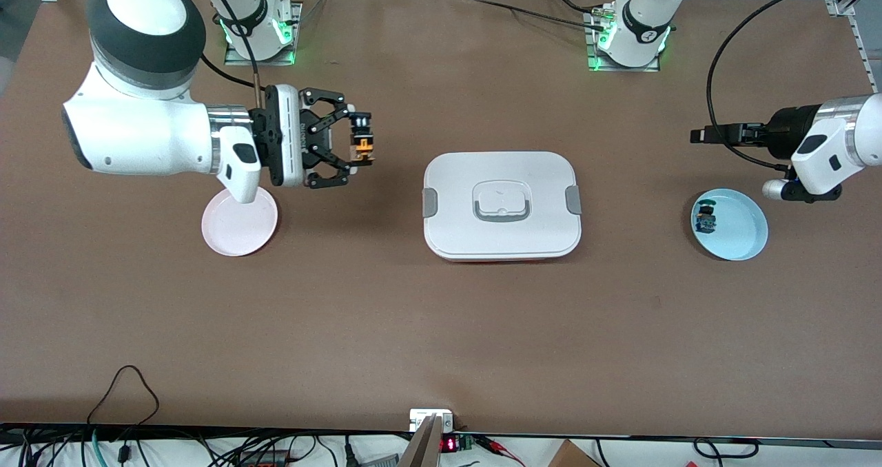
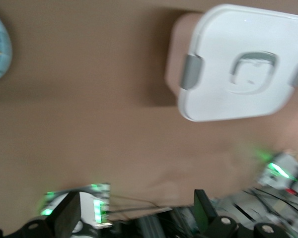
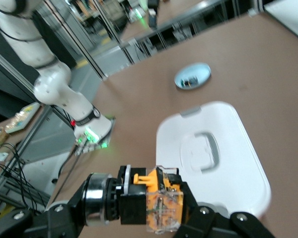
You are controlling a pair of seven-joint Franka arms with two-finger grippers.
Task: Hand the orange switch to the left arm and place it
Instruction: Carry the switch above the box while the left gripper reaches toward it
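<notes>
Holding the orange switch (image 1: 362, 147) pinched in my right gripper (image 1: 360, 147) above the table beside the box (image 1: 501, 205), I judge the handover next, left gripper (image 1: 697, 136) spread apart, routing around the box.

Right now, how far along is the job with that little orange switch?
Picked up: the right claw holds the orange switch in the air between the pink plate and the box. The handover to the left claw, which is moving in the air behind the blue plate, is not yet done.
</notes>
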